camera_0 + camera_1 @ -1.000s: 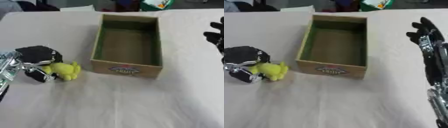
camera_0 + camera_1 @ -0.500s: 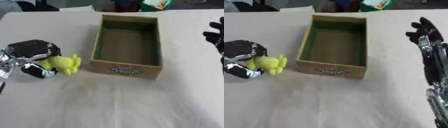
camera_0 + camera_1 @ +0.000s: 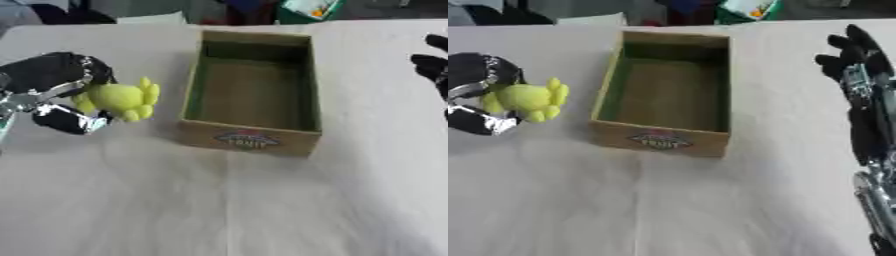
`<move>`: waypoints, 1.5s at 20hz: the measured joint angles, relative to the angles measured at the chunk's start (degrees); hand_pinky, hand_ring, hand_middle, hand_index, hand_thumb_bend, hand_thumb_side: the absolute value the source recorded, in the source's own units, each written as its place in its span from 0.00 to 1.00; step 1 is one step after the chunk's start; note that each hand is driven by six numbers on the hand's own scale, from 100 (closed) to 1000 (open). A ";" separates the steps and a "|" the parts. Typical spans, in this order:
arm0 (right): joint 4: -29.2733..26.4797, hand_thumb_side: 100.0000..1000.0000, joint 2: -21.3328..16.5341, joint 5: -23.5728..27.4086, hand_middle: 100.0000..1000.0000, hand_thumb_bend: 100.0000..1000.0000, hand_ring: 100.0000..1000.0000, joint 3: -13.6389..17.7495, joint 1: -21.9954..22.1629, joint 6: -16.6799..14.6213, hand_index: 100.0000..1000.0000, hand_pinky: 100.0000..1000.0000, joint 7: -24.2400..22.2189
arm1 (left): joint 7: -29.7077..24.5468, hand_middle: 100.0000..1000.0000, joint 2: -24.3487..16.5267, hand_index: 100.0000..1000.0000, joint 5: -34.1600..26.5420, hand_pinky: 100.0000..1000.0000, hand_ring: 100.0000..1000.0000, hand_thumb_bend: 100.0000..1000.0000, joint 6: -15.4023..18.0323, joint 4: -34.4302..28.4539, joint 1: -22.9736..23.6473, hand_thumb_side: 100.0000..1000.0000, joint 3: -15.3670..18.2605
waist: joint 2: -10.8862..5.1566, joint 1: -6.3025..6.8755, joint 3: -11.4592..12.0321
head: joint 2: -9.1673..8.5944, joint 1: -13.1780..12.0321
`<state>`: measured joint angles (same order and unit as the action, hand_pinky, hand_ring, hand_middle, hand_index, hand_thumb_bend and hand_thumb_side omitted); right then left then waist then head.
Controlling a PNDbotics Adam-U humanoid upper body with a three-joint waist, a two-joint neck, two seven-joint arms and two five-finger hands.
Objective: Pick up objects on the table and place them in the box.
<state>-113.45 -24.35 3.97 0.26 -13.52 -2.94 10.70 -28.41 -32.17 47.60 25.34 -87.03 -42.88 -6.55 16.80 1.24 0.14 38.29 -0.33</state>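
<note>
A yellow-green soft toy (image 3: pixel 119 99) hangs above the table, left of the box, with my left hand (image 3: pixel 54 90) shut on it. The black fingers curl over its top and the thumb closes under it. The cardboard box (image 3: pixel 248 140) with a green inside stands in the middle, open at the top, with nothing in it. My right hand (image 3: pixel 857 65) rests open at the right edge, fingers pointing away from me, apart from the box.
The table (image 3: pixel 227 205) wears a pale cloth. Beyond its far edge stand a green and white pack (image 3: pixel 308 9) and some dark things.
My left hand has lifted the yellow-green toy off the cloth and carried it up and toward the box. The right hand has stayed still.
</note>
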 measured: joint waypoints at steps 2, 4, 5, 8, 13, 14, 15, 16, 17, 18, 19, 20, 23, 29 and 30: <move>0.00 0.85 0.57 0.02 0.86 0.00 0.80 -0.47 -1.46 -0.63 1.00 0.87 -0.54 | 1.25 0.46 0.37 0.50 1.40 0.47 0.62 0.00 -0.81 -0.67 -1.21 0.19 0.97 | 0.11 0.00 -1.95 | -0.16 -1.58; 0.00 0.85 1.29 0.17 0.86 0.00 0.80 -1.00 -3.32 -1.22 1.00 0.87 -1.10 | 2.63 0.45 0.82 0.48 2.90 0.46 0.61 0.00 -1.60 -0.85 -3.03 0.18 1.68 | 0.74 -0.31 -4.48 | -0.65 -3.52; 0.00 0.85 1.82 0.28 0.86 0.00 0.80 -1.33 -4.40 -1.50 1.00 0.87 -1.44 | 3.33 0.44 1.10 0.47 3.70 0.46 0.61 0.00 -2.01 -0.83 -4.01 0.18 2.00 | 1.09 -0.39 -5.79 | -0.94 -4.61; 0.00 0.85 3.43 1.04 0.85 0.00 0.80 -2.38 -7.50 -2.14 1.00 0.87 -2.58 | 5.64 0.43 1.44 0.46 6.13 0.46 0.60 0.00 -3.18 -0.40 -6.17 0.18 2.92 | 1.63 -0.24 -9.57 | -1.73 -8.23; 0.00 0.86 5.01 2.59 0.85 0.00 0.80 -3.90 -10.68 -2.55 1.00 0.87 -4.64 | 9.54 0.44 1.44 0.46 9.97 0.46 0.61 0.00 -3.81 2.97 -8.56 0.18 3.56 | 2.54 0.09 -13.26 | -2.63 -12.76; 0.00 0.86 5.15 2.85 0.85 0.00 0.80 -4.15 -11.13 -2.59 1.00 0.87 -4.97 | 10.20 0.44 1.44 0.47 10.59 0.46 0.61 0.00 -3.59 3.94 -9.03 0.18 3.56 | 2.69 0.20 -13.84 | -2.67 -13.40; 0.00 0.86 5.39 3.11 0.85 0.00 0.80 -4.31 -11.57 -2.63 1.00 0.87 -5.28 | 10.80 0.44 1.43 0.47 11.22 0.46 0.61 0.00 -3.27 4.96 -9.50 0.18 3.55 | 2.78 0.35 -14.32 | -2.72 -13.96; 0.00 0.86 5.58 3.30 0.85 0.00 0.80 -4.53 -12.01 -2.69 1.00 0.87 -5.58 | 11.38 0.45 1.42 0.48 11.86 0.46 0.62 0.00 -2.81 6.06 -10.04 0.18 3.54 | 2.80 0.53 -14.82 | -2.85 -14.50; 0.00 0.86 5.73 3.51 0.85 0.00 0.80 -4.58 -12.36 -2.73 1.00 0.87 -5.81 | 11.95 0.45 1.41 0.48 12.42 0.46 0.62 0.00 -2.33 7.04 -10.51 0.19 3.53 | 2.82 0.71 -15.27 | -2.97 -14.93; 0.00 0.86 5.91 3.69 0.85 0.00 0.80 -4.70 -12.62 -2.82 1.00 0.87 -5.99 | 12.51 0.45 1.41 0.48 13.03 0.46 0.62 0.00 -1.82 7.97 -10.91 0.18 3.51 | 2.83 0.84 -15.61 | -3.09 -15.26; 0.00 0.86 5.98 3.77 0.85 0.00 0.80 -4.82 -12.82 -2.90 1.00 0.87 -6.18 | 13.06 0.45 1.40 0.49 13.65 0.46 0.61 0.00 -1.30 8.85 -11.25 0.18 3.49 | 2.83 0.91 -15.88 | -3.11 -15.54; 0.00 0.86 6.00 3.89 0.85 0.00 0.80 -4.86 -13.01 -2.96 1.00 0.87 -6.32 | 13.59 0.45 1.39 0.49 14.24 0.45 0.61 0.00 -0.77 9.73 -11.50 0.18 3.41 | 2.84 0.95 -16.18 | -3.12 -15.77; 0.00 0.85 6.34 4.24 0.85 0.00 0.80 -4.88 -13.56 -3.09 1.00 0.87 -6.63 | 15.07 0.41 1.39 0.47 15.24 0.40 0.56 0.00 0.47 12.37 -12.24 0.21 3.09 | 2.84 1.25 -17.03 | -3.12 -16.44; 0.00 0.85 7.12 5.37 0.85 0.00 0.80 -5.28 -14.79 -3.24 1.00 0.87 -7.08 | 16.09 0.40 2.82 0.45 12.50 0.38 0.54 0.00 1.10 18.86 -12.52 0.31 2.31 | 2.43 1.61 -17.72 | -3.07 -17.14; 0.00 0.85 7.31 5.54 0.85 0.00 0.80 -5.37 -15.01 -3.18 1.00 0.87 -7.21 | 15.67 0.40 3.09 0.46 11.72 0.37 0.54 0.00 1.37 19.96 -12.60 0.32 1.97 | 2.23 1.80 -17.87 | -3.04 -17.26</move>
<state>-113.45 -17.04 9.50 -5.11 -28.53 -6.11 3.49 -12.75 -29.07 59.32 26.71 -67.07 -55.48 -4.58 19.03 3.05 -17.73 35.25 -17.59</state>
